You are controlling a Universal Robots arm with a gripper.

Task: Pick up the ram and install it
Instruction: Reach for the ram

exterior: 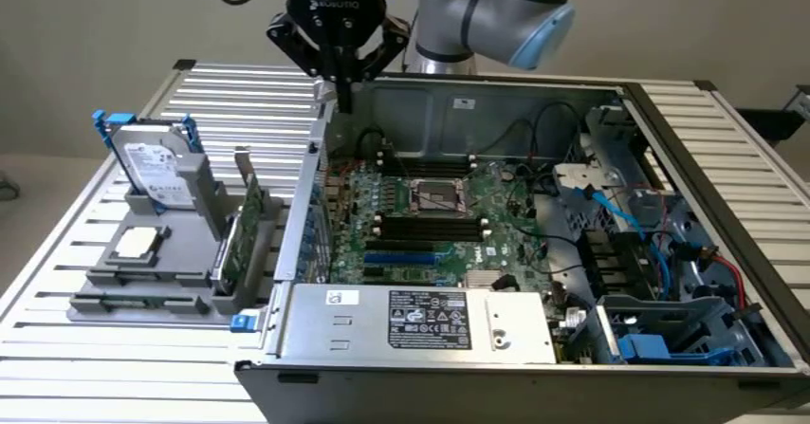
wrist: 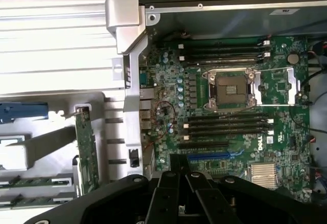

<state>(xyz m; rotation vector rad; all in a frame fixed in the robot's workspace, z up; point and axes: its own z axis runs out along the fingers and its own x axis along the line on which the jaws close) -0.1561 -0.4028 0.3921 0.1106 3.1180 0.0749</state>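
Over the case wall [exterior: 311, 192], the hand [exterior: 341, 103] hangs pressed together, hard drive [exterior: 155, 170] nearby.

"dell" on motherboard [wrist: 278, 132], "robotiq" on pincer [exterior: 343, 107]

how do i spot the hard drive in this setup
Start at the grey fixture to the exterior view's left of the open computer case. The hard drive stands upright at its far end: silver, white label, blue side rails, unlike the thin green card beside it.

Exterior view: high, oblique, wide. Wrist view: downward, closer. Shared: motherboard [exterior: 506, 225] [wrist: 168, 81].
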